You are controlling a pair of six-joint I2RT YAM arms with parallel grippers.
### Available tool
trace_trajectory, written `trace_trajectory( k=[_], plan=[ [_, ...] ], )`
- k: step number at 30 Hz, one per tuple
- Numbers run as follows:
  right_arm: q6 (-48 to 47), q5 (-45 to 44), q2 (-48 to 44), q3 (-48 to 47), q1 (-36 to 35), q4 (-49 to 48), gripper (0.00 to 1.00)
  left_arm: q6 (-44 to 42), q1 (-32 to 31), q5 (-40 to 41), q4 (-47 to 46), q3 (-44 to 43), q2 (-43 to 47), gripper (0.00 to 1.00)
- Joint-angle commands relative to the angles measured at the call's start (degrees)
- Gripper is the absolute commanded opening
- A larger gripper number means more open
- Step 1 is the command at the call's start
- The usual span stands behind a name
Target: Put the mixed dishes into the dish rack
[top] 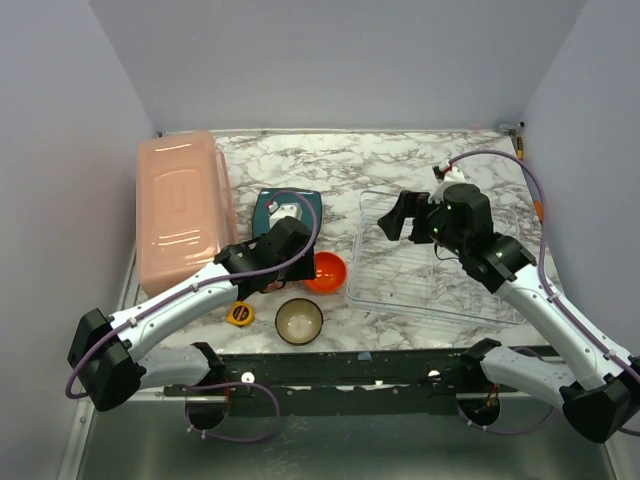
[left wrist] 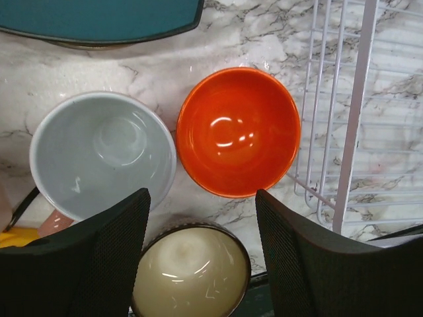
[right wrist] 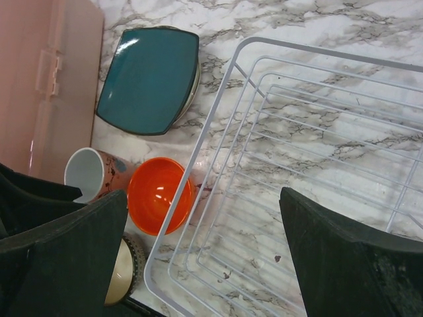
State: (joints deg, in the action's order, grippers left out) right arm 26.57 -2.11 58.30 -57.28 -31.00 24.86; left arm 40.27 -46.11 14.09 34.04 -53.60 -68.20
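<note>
My left gripper (left wrist: 201, 251) stands open well above the table, behind the dark brown bowl with cream inside (left wrist: 192, 274). Near it sit the glossy orange bowl (left wrist: 238, 132) and the pinkish-tan mug (left wrist: 102, 155), seen from above. The teal plate (left wrist: 99, 20) lies farther back. From above, the left arm covers the mug and part of the plate (top: 300, 205). My right gripper (right wrist: 205, 264) hangs open and empty over the left part of the dish rack (right wrist: 297, 165), a white wire frame with open sides.
A long salmon-pink tub (top: 185, 205) fills the left side of the marble table. A small yellow tape measure (top: 240, 314) lies near the front edge, left of the brown bowl (top: 299, 320). The orange bowl (top: 328, 272) touches the rack's left edge.
</note>
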Motion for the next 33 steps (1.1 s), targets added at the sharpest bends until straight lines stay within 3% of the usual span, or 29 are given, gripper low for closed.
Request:
trace_trajectory(
  k=[1, 13, 19, 28, 33],
  plan=[
    [-0.81, 1.57, -2.18, 2.36, 0.15, -1.99, 1.0, 4.09, -3.19, 6.1, 2.59, 1.37, 1.82, 0.66],
    [-1.68, 0.88, -3.91, 4.5, 0.12, -1.54, 1.0, -2.99, -3.46, 11.71, 4.78, -1.71, -7.29, 0.54],
    [-2.24, 0.26, -4.12, 4.58, 0.12, -0.6, 1.0, -5.36, -3.57, 11.05, 4.57, -2.56, -10.82, 0.36],
    [-2.09, -0.1, -4.03, 4.76, 0.15, -0.52, 1.0, -7.64, -3.55, 10.12, 6.16, -4.47, -12.88, 0.0],
    [-2.11, 0.14, -3.65, 4.83, 0.19, -0.17, 1.0, -10.72, -3.57, 13.81, 11.71, -9.6, -9.98, 0.0]
  ],
)
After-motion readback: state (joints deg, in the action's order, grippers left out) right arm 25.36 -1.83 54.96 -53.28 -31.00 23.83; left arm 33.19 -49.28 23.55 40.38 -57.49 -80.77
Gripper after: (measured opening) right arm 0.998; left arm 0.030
